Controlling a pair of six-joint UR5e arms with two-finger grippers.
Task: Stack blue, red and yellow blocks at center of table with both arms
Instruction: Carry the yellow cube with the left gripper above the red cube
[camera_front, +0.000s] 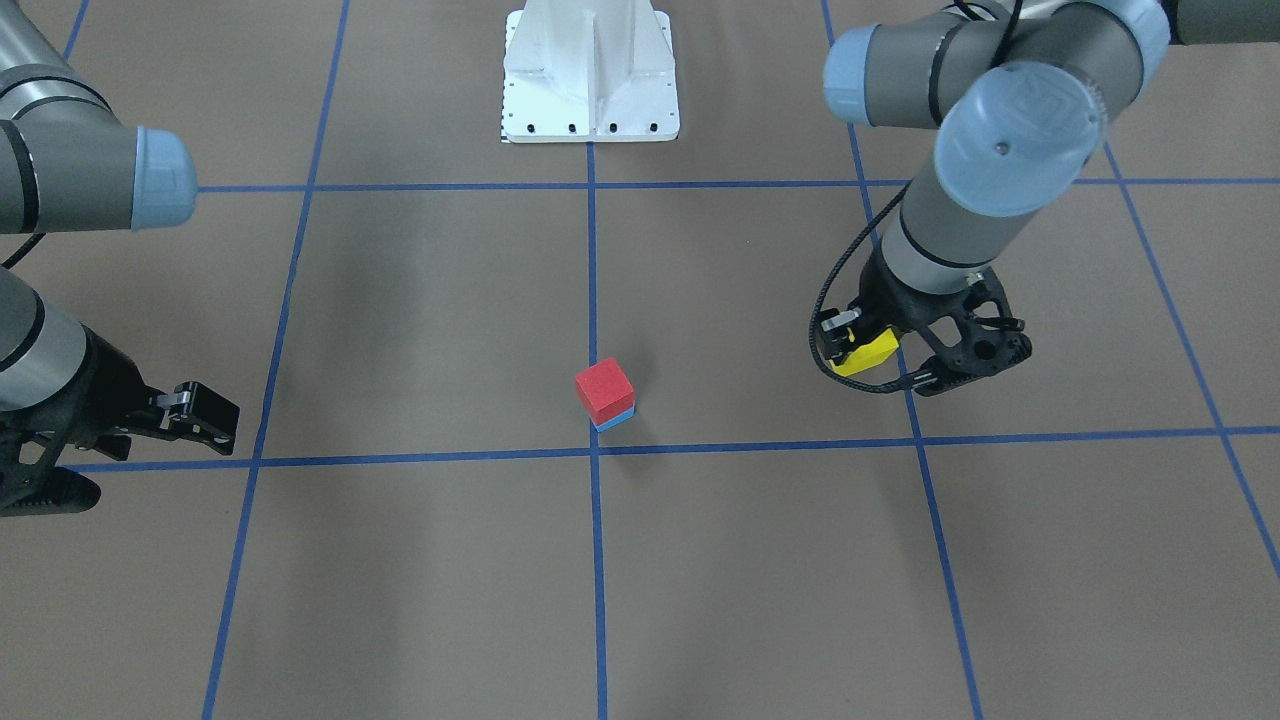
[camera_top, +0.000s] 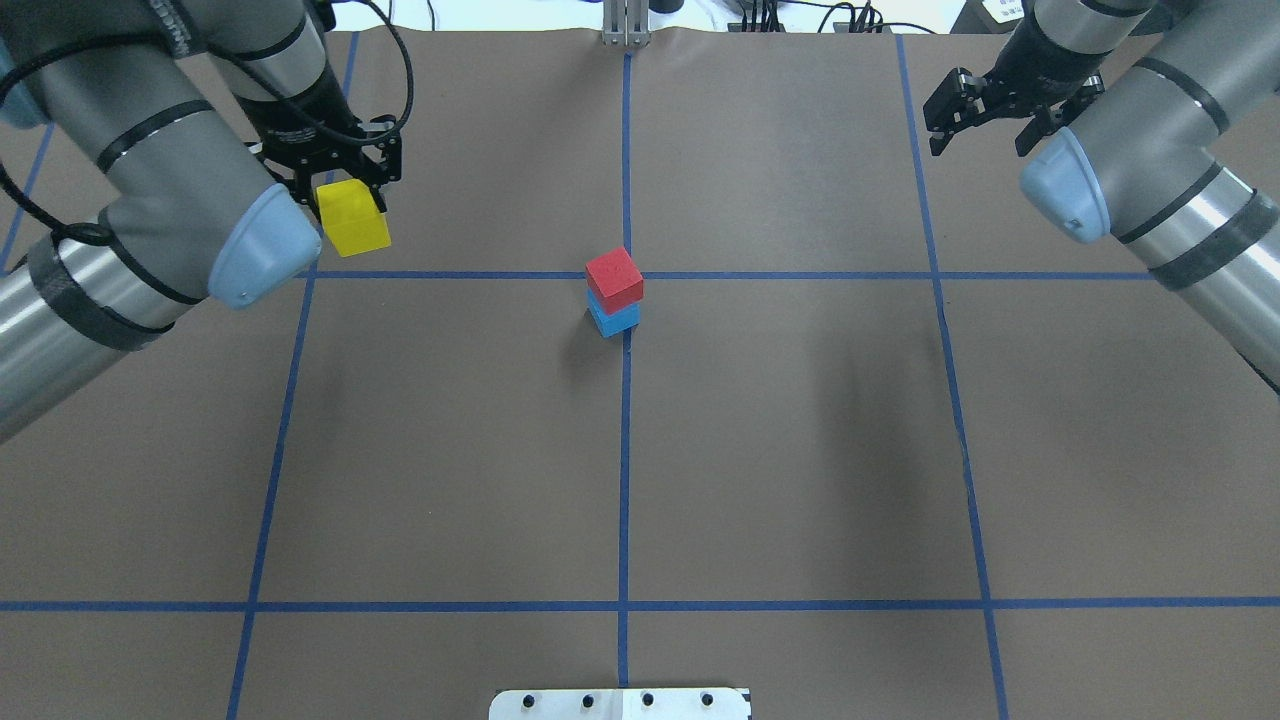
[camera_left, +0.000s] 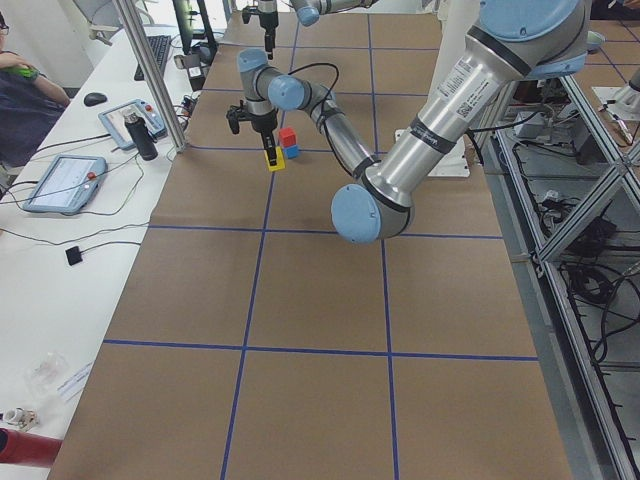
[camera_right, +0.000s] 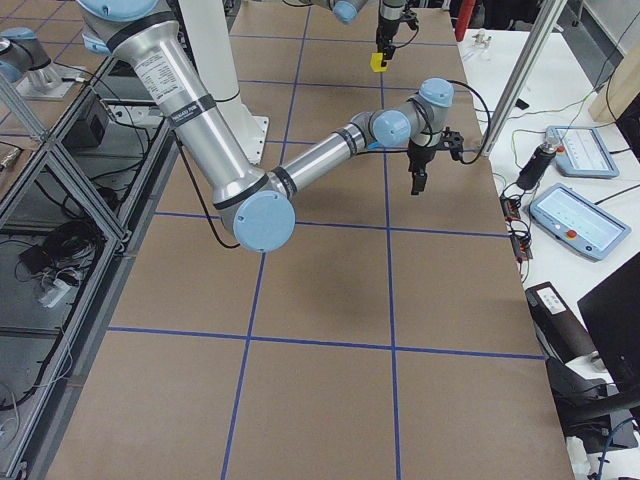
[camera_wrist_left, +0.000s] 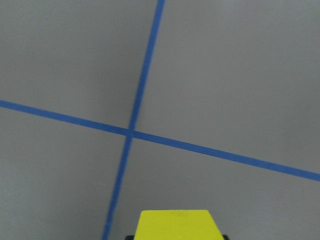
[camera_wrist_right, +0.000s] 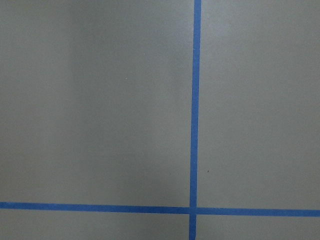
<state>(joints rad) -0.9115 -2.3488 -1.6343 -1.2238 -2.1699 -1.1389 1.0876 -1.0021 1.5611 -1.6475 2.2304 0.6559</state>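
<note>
Two of three tiers done: the red block (camera_top: 614, 277) sits on the blue block (camera_top: 612, 318) at the bench (camera_top: 800, 450) centre, right by the crossing of the blue tape lines (camera_top: 626, 450). The red one is turned slightly against the blue, but it rests squarely enough. The yellow block (camera_top: 352, 218) is the only piece left to place. It is clamped between the fingers of the left pincer (camera_top: 348, 196) and hangs just below the fingertips. It looks clear of the bench, since the left wrist view shows only bare paper and a tape crossing under it. The stack is well apart from that pincer, off to its inner side toward the middle of the bench, so the carry looks barely begun. The right pincer (camera_top: 985, 118) is spread wide and empty, also well away from the stack on the opposite side, with nothing beneath it but paper and tape in its wrist view. Its share seems finished, judging by what lies on the bench. What's left, as I read it: bring yellow across until it is over red, lower it flat, let go, back off. Main risk is nudging the slightly twisted red top on touchdown — alignment matters more than speed here.
</note>
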